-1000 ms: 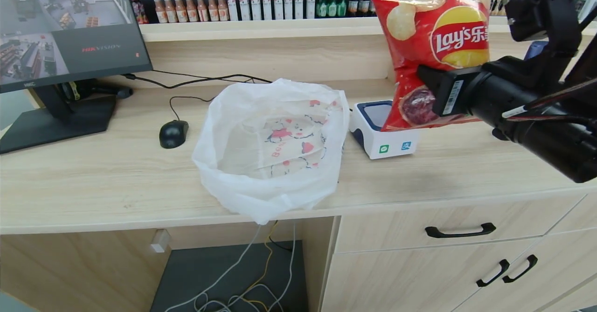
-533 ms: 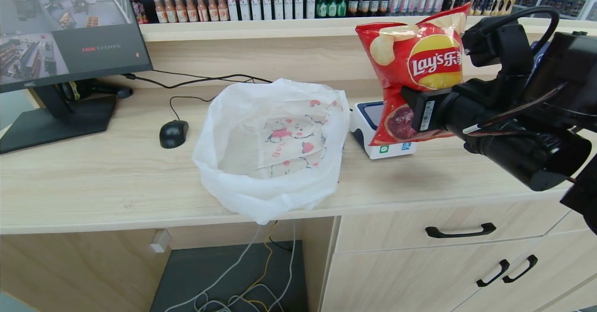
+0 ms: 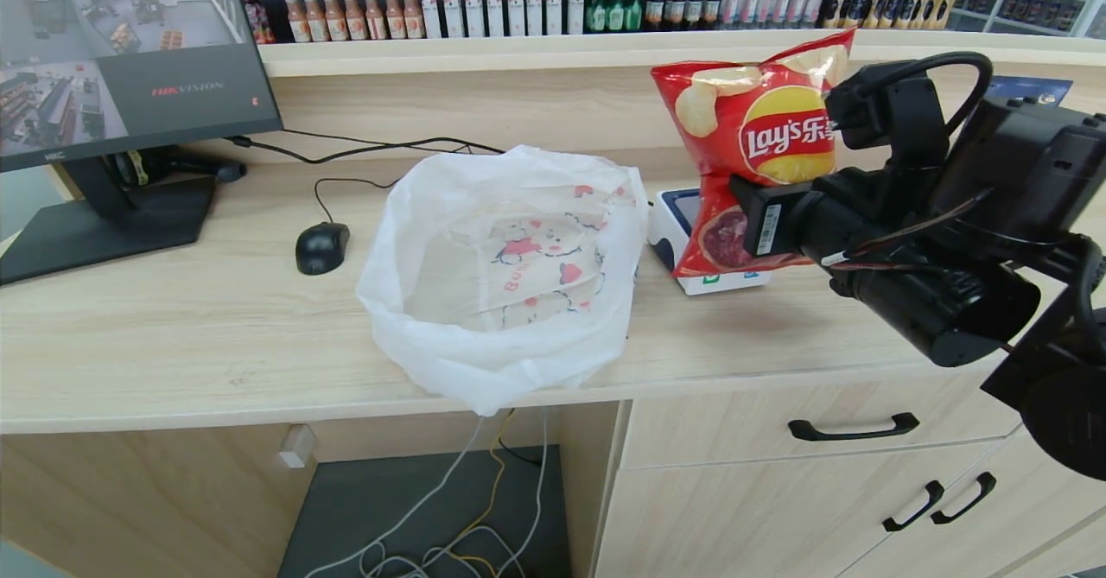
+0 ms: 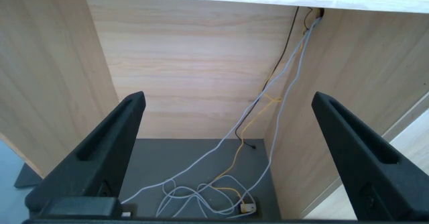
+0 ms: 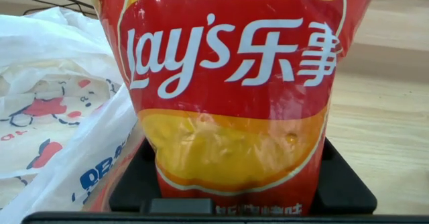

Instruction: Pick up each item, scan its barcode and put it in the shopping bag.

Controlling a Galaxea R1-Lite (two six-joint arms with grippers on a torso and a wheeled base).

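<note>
Counter point(image 3: 173, 336) with open shopping bag point(image 3: 501, 267), chip bag point(image 3: 760, 129) in the air right of it.
Upright, lower end clamped in right gripper point(image 3: 747, 224), overlapping scanner point(image 3: 726, 282) in head view (white box just right of shopping bag). Left gripper point(image 4: 228, 103) below counter, fingers spread.

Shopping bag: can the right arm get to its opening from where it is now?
Probably yes. The right gripper holds the chip bag over the scanner, right beside the shopping bag, whose mouth gapes open upward with nothing between them.
</note>
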